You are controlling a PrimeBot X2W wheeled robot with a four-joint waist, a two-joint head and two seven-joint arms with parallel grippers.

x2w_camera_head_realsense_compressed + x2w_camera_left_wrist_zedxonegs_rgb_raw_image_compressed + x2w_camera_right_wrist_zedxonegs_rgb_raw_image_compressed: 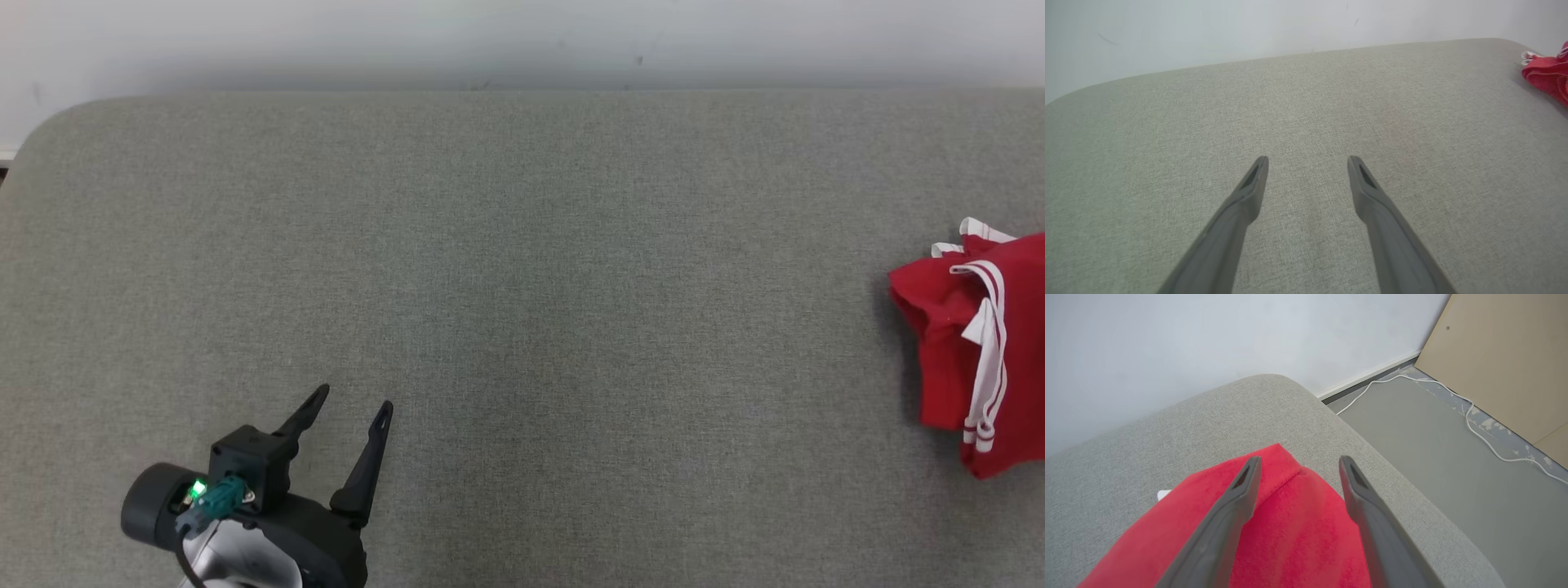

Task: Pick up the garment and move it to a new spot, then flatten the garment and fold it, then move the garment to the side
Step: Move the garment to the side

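Before me, a wide grey fabric cushion [522,286] spreads from edge to edge in the head view, woven, flat and with rounded corners. Behind it rises a plain pale wall [522,41]. In my right wrist view, a grey floor [1412,449] lies past the cushion's rounded end, and a tan wooden panel [1506,355] leans in at the upper right corner.

The garment [947,351] lies at the far right of the cushion, near its end and partly cut off by the frame edge in the head view. It is bright red, made of a soft, slightly fuzzy cloth, and sits in a loose bunched heap with folds and shadowed creases. White trim shows on it: paired narrow white stripes run down one edge, and small white striped bits poke out at its upper corner. From my right wrist the cloth looks like one broad red sheet with a seam or fold line crossing it and a small white scrap showing at its left side.

My left gripper [353,400] sits at the lower left, well apart from the garment, its two dark fingers spread wide over bare cushion with nothing between them. My right gripper [1300,459] hangs over the red cloth with its fingers also spread wide; the cloth lies under them and I see none of it pinched.

A thin white cable [1470,416] trails across the floor along the panel's foot.
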